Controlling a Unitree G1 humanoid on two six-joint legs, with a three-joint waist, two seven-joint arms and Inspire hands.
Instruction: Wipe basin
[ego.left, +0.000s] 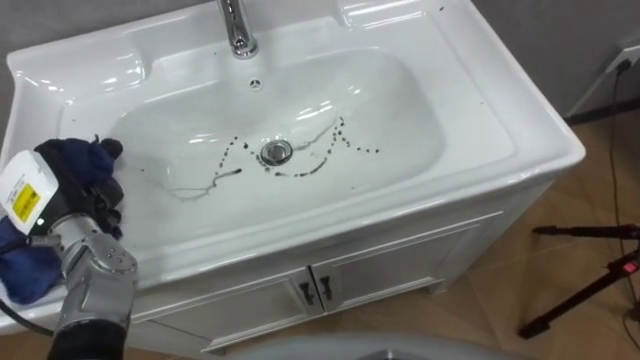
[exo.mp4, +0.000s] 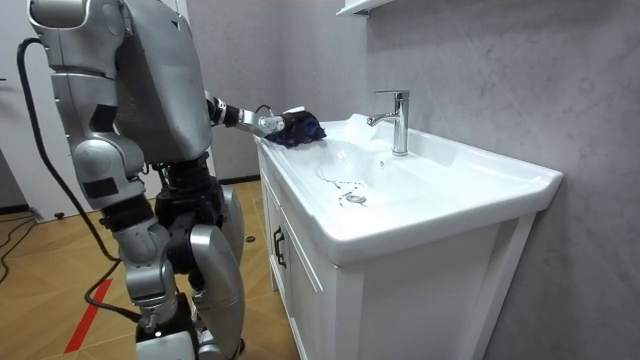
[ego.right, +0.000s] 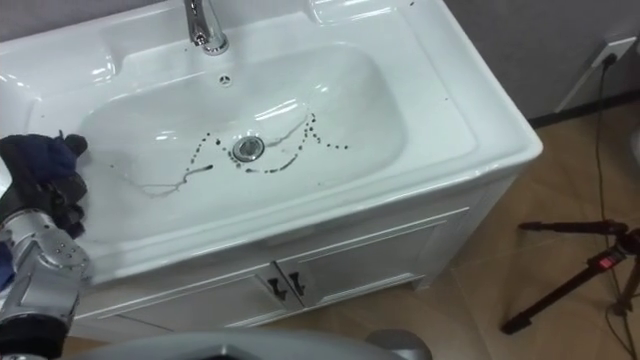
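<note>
Now, my left hand (ego.left: 88, 200) gripping the cloth (ego.left: 75, 156), I should press flat and sweep right across the basin's (ego.left: 400, 100) dark marks (ego.left: 300, 172).

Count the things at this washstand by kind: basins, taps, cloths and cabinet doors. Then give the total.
Basin: 1
Tap: 1
Cloth: 1, dark blue, held in the left hand
Cabinet doors: 2
Total: 5
</note>
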